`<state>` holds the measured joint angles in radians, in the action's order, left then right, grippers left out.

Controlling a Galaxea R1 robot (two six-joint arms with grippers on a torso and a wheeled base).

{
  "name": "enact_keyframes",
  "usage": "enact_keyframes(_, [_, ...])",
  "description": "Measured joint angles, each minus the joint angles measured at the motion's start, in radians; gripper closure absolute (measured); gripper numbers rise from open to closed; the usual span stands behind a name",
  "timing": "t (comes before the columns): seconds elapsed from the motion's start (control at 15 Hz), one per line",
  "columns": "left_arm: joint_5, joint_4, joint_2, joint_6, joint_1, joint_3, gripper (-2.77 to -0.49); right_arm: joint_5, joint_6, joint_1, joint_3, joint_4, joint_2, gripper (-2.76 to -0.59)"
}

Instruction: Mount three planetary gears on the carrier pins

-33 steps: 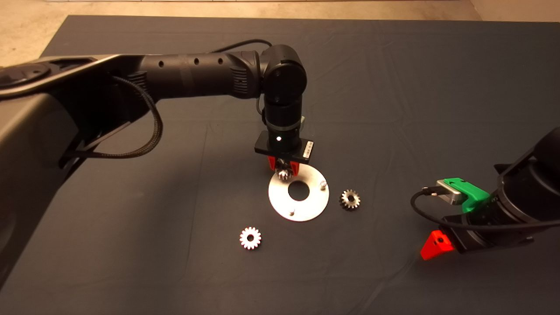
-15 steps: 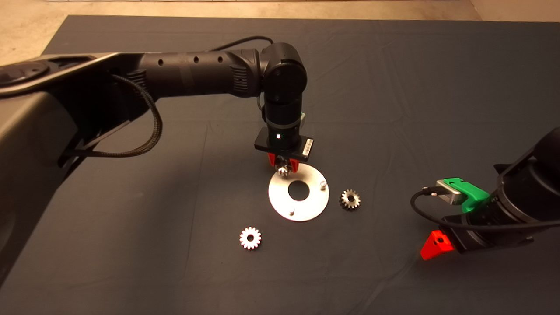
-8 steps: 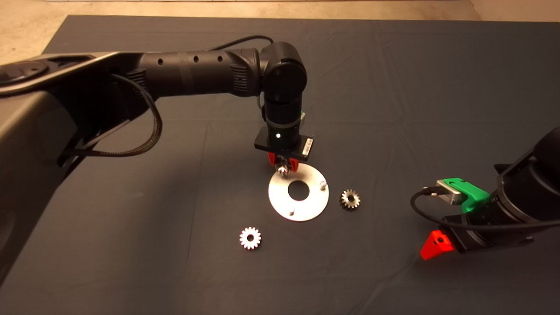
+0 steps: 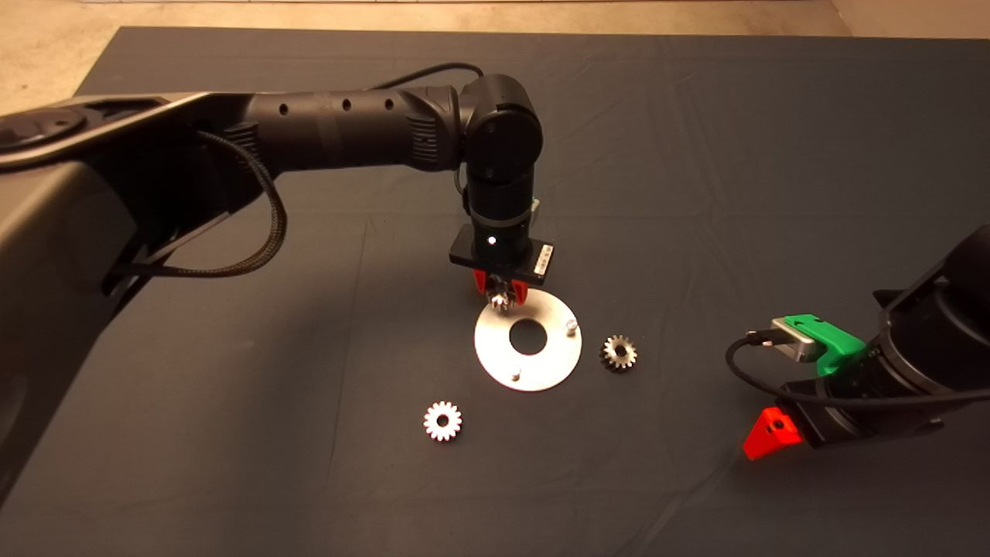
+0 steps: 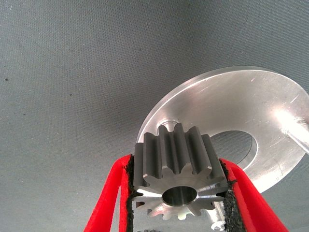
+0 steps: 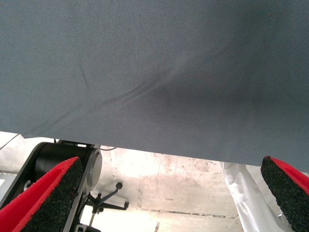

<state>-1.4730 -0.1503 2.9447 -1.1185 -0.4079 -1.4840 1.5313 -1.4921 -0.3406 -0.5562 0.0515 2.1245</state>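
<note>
My left gripper (image 4: 501,297) is shut on one planetary gear (image 5: 178,169), a small silvery toothed wheel with a round hole, held by its teeth between the red fingers (image 5: 108,198). It hangs just above the far rim of the flat silver disc (image 4: 493,350). Two carrier pins (image 4: 571,326) (image 4: 515,377) stand bare on the disc, and another pin (image 5: 166,127) shows just behind the held gear. Two more gears lie flat on the mat, one (image 4: 443,421) near-left of the disc and one (image 4: 619,353) to its right. My right gripper (image 4: 773,433) waits open at the lower right.
The dark mat (image 4: 696,155) covers the table, with pale floor beyond its far edge. In the right wrist view the mat edge, pale floor and a chair base (image 6: 104,198) show between the wide-apart pads (image 6: 53,198).
Over the past two seconds the left gripper shifted a little toward the disc's far rim with the gear. In the last second nothing visibly moved. The right arm stayed still.
</note>
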Motion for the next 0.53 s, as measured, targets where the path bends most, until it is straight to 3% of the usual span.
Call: enact_keyframes(0.53, [0.001,-0.001,0.000,-0.003,0.012,0.000,-0.88,0.000,0.000,0.000,0.000,0.000,0.000,-2.76])
